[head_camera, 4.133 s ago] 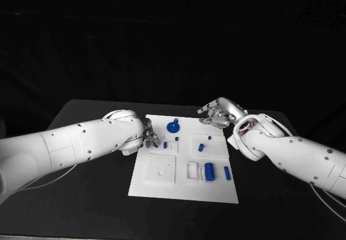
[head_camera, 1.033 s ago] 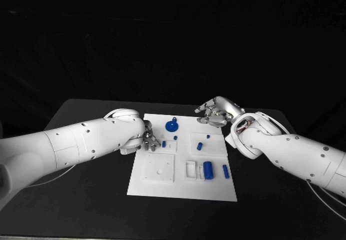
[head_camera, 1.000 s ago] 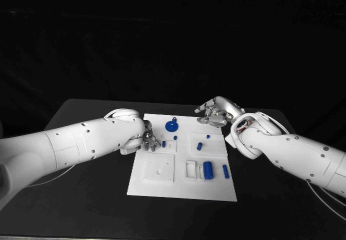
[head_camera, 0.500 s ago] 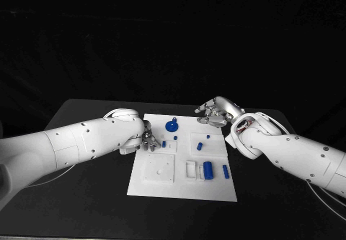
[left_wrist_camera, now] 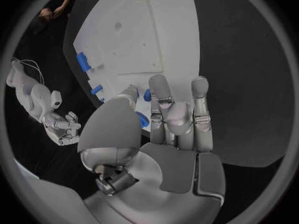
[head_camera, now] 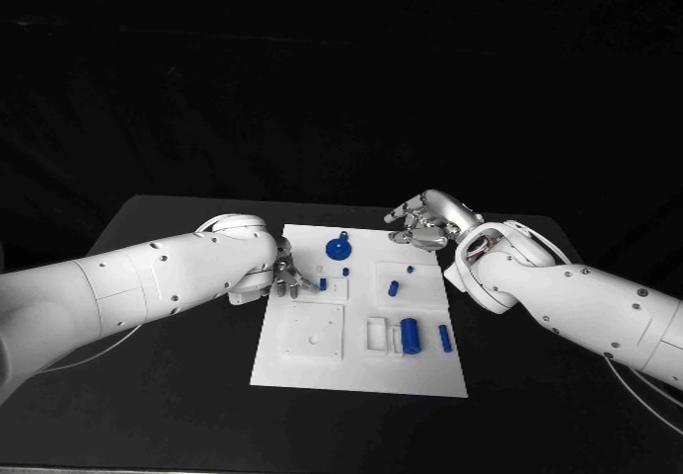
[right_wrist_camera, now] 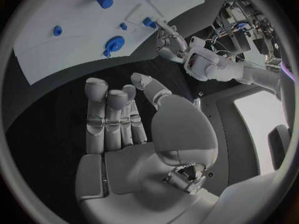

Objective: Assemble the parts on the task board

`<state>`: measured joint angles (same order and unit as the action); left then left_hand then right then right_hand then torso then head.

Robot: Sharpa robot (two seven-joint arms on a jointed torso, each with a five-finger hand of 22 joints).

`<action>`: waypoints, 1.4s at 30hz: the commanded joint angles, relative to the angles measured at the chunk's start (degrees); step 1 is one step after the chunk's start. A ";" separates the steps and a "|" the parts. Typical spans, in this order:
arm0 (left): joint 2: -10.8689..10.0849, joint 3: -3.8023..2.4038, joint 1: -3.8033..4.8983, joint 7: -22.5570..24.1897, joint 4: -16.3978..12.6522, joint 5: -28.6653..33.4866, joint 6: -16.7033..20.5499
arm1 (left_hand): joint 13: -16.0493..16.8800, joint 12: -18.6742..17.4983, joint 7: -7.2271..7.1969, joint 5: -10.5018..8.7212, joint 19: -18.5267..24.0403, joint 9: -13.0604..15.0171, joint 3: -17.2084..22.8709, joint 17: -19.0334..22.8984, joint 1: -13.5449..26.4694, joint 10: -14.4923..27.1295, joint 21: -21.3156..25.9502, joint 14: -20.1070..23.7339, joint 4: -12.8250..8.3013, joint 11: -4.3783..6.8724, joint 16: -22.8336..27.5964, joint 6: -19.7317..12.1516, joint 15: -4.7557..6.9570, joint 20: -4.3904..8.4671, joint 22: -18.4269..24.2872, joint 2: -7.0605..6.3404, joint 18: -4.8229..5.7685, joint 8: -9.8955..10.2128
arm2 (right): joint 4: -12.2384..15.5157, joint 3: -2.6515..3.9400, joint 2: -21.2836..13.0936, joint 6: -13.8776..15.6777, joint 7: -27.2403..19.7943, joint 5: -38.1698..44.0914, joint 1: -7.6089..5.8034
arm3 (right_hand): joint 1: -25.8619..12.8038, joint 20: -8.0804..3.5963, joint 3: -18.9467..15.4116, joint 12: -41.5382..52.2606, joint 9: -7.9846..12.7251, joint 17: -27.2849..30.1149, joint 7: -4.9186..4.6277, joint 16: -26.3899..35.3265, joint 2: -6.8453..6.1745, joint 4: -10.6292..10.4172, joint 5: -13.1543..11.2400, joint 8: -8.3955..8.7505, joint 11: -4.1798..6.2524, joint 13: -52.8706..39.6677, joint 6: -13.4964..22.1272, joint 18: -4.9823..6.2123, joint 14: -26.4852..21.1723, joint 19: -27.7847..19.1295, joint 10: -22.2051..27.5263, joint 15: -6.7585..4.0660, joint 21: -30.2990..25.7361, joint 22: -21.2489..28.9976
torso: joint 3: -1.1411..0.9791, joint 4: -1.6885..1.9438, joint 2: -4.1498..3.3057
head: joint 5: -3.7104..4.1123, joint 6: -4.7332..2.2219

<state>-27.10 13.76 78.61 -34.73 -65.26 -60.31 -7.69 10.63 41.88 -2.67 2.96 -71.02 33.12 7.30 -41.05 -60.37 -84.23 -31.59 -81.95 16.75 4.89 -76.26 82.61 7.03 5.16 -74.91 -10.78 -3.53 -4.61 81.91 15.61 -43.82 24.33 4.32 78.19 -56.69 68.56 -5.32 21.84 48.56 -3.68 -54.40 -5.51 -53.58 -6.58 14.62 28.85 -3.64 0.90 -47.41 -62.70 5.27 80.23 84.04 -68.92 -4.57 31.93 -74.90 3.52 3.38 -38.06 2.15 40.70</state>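
Observation:
The white task board (head_camera: 328,370) lies mid-table. On it are a blue gear (head_camera: 341,249), a small peg (head_camera: 325,284), a short piece (head_camera: 395,289), a cylinder (head_camera: 412,336) and a bar (head_camera: 445,339). My left hand (head_camera: 292,281) hovers at the board's left edge, fingers stretched out. In the left wrist view its fingertips (left_wrist_camera: 159,84) reach close beside the small peg (left_wrist_camera: 147,95) and grip nothing. My right hand (head_camera: 427,225) hangs over the board's far right corner, its fingers (right_wrist_camera: 109,114) loosely spread and holding nothing. The gear (right_wrist_camera: 114,45) lies ahead of it.
A square white recessed plate (head_camera: 318,334) takes up the board's near left. A white slotted holder (head_camera: 382,337) stands beside the cylinder. Black table (head_camera: 171,395) surrounds the board on every side. The left hand (right_wrist_camera: 168,40) also appears in the right wrist view.
My left hand has drawn slightly left, its fingertips still close beside the small peg. The right hand and the parts stay where they were.

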 commanded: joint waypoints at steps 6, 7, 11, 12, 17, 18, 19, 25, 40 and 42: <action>-0.94 -0.30 0.57 0.37 -1.08 1.85 0.75 | -0.85 -1.00 0.39 -0.17 0.08 -0.93 -2.95 1.29 -0.15 -2.64 0.68 0.37 -0.08 -0.19 1.25 -0.79 0.10 0.80 -0.98 -0.57 0.56 0.69 | -0.04 0.04 0.02 -0.30 -0.58 -0.01 0.03 | -0.26 -0.45 0.10 -0.34 0.08 0.05 -0.27 0.30 -0.35 -0.08 0.31 0.12 0.15 0.10 0.41 0.42 0.20 1.81 0.12 -0.13 0.09 -3.51 | -0.01 -0.01 0.03 | -0.05 -0.15; -1.10 -0.35 0.64 0.37 -1.21 2.11 0.89 | -0.94 -0.97 0.50 -0.15 0.01 -1.32 -4.06 1.29 -0.42 -2.64 0.77 0.32 -0.08 -0.23 1.34 -1.12 0.10 0.86 -0.98 -0.15 0.64 0.71 | -0.05 0.04 0.01 -0.30 -0.59 -0.02 0.04 | -0.26 -0.45 0.10 -0.34 0.08 0.05 -0.27 0.30 -0.35 -0.08 0.31 0.12 0.15 0.10 0.41 0.42 0.20 1.81 0.12 -0.13 0.09 -3.51 | -0.01 -0.01 0.03 | -0.09 -0.18; -1.67 -0.57 0.98 0.49 -1.66 3.83 1.50 | -1.37 -1.02 0.67 -0.14 -0.21 -2.85 -4.56 1.46 -0.40 -2.63 1.17 0.30 -0.01 -0.29 1.73 -1.56 0.16 1.16 -1.02 -0.23 0.89 0.61 | -0.09 0.04 0.04 -0.29 -0.60 -0.03 0.04 | -0.26 -0.45 0.10 -0.34 0.08 0.05 -0.27 0.30 -0.35 -0.08 0.31 0.12 0.15 0.10 0.41 0.42 0.20 1.81 0.12 -0.13 0.09 -3.51 | -0.02 0.00 0.02 | -0.11 -0.21; -1.81 -0.76 1.05 0.56 -1.76 4.30 1.65 | -1.58 -1.21 0.72 -0.14 -0.27 -3.36 -4.53 1.65 -0.40 -2.65 1.36 0.30 -0.02 -0.33 2.00 -1.60 0.13 1.29 -1.02 -0.19 1.07 0.53 | -0.09 0.04 0.04 -0.28 -0.61 -0.04 0.05 | -0.26 -0.45 0.10 -0.34 0.08 0.05 -0.27 0.30 -0.35 -0.08 0.31 0.12 0.15 0.10 0.41 0.42 0.20 1.81 0.12 -0.13 0.09 -3.51 | -0.03 -0.02 0.01 | -0.11 -0.27; -2.73 -1.79 1.61 1.73 -2.41 7.59 4.23 | -3.73 -7.28 2.19 0.46 2.14 -4.22 -3.65 9.86 -3.33 -1.73 4.20 4.64 -1.50 -1.62 8.77 -6.19 -0.63 1.34 0.14 2.50 1.83 0.50 | -0.14 0.04 -0.02 -0.22 -0.66 -0.17 0.06 | -0.26 -0.45 0.10 -0.34 0.08 0.05 -0.27 0.30 -0.35 -0.08 0.31 0.12 0.15 0.10 0.41 0.42 0.20 1.81 0.12 -0.13 0.09 -3.51 | -0.06 0.00 0.02 | 0.06 -0.39; -2.97 -1.95 1.79 2.25 -2.61 8.34 5.24 | -4.59 -9.99 2.59 4.11 2.68 -4.31 -3.24 10.60 -5.13 -0.83 5.44 5.51 -3.35 -1.90 10.56 -7.58 -0.78 1.34 0.84 4.48 2.08 0.66 | -0.15 0.04 -0.05 -0.18 -0.67 -0.21 0.06 | -0.26 -0.45 0.10 -0.34 0.08 0.05 -0.27 0.30 -0.35 -0.08 0.31 0.12 0.15 0.10 0.41 0.42 0.20 1.81 0.12 -0.13 0.09 -3.51 | -0.06 0.03 0.03 | 0.14 -0.40; -3.16 -2.11 1.92 2.70 -2.79 8.92 6.17 | -5.19 -12.29 2.65 6.45 2.85 -4.30 -4.08 11.23 -5.97 -0.97 6.82 5.72 -5.52 -1.92 12.08 -8.52 -0.84 1.43 1.75 6.01 2.42 0.50 | -0.17 0.04 -0.07 -0.15 -0.68 -0.25 0.06 | -0.26 -0.45 0.10 -0.34 0.08 0.05 -0.27 0.30 -0.35 -0.08 0.31 0.12 0.15 0.10 0.41 0.42 0.20 1.81 0.12 -0.13 0.09 -3.51 | -0.06 0.04 0.03 | 0.17 -0.43; -3.88 -2.81 2.77 13.02 -3.87 11.15 14.33 | -7.04 -25.67 5.90 12.29 4.95 -11.06 -1.26 17.09 -20.74 5.64 15.00 10.18 -18.83 -4.25 23.64 -14.86 -3.13 0.30 7.25 11.22 3.06 0.43 | -0.49 0.04 -0.32 0.46 -0.78 -1.45 0.06 | -0.46 -0.41 -0.05 -0.42 0.08 0.29 -0.30 0.59 -0.39 -0.29 0.34 0.12 0.11 0.14 0.61 0.46 0.08 1.74 0.22 -0.09 -0.35 -3.42 | -0.06 0.03 0.05 | 0.32 -0.69; -1.50 -1.51 2.85 33.04 -4.88 -5.01 23.34 | -7.20 -38.41 7.71 6.11 7.70 -28.77 2.43 20.39 -21.51 9.34 15.97 9.35 -28.02 -7.34 32.11 -15.92 -5.21 -2.18 0.38 8.61 0.30 0.96 | -1.98 0.04 -0.29 2.27 -1.93 -5.25 0.05 | -0.42 -0.16 0.53 -7.62 0.07 5.13 -0.37 5.54 -0.92 -0.22 0.02 0.12 0.06 8.05 1.19 1.21 -1.21 -0.06 -0.84 0.11 -13.79 0.59 | -0.01 -0.14 -0.10 | 0.75 -1.35; -0.78 -1.06 2.74 34.39 -4.36 -7.24 23.40 | -7.21 -38.44 6.94 5.82 6.67 -29.25 1.12 20.21 -20.09 9.95 17.88 9.21 -27.37 -7.40 32.23 -16.55 -5.26 -2.44 2.11 7.94 0.46 0.94 | -2.21 0.04 -0.23 2.60 -2.21 -6.09 0.05 | -0.51 0.00 1.05 -11.54 0.07 6.89 -0.49 7.05 -1.04 -0.21 0.00 0.11 -0.14 11.69 1.23 1.24 -1.96 -0.63 -0.60 0.25 -17.44 2.41 | -0.02 -0.11 -0.11 | 0.77 -1.43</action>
<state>-28.20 12.66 81.39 -7.07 -69.79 -61.15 12.85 3.36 3.26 4.47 9.01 -64.05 3.97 8.55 -20.81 -80.92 -74.49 -13.90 -72.56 -10.74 -2.38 -44.33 66.03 2.12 2.74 -73.02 -2.89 -2.66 -3.95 79.81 15.61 -44.11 25.78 3.42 74.37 -56.66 67.95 -5.35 22.78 37.15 -3.68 -47.71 -5.95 -46.72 -7.18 14.34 29.13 -3.65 0.72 -35.94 -61.84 5.71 78.64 83.66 -69.11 -4.25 15.01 -72.65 3.47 3.25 -38.12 2.87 39.36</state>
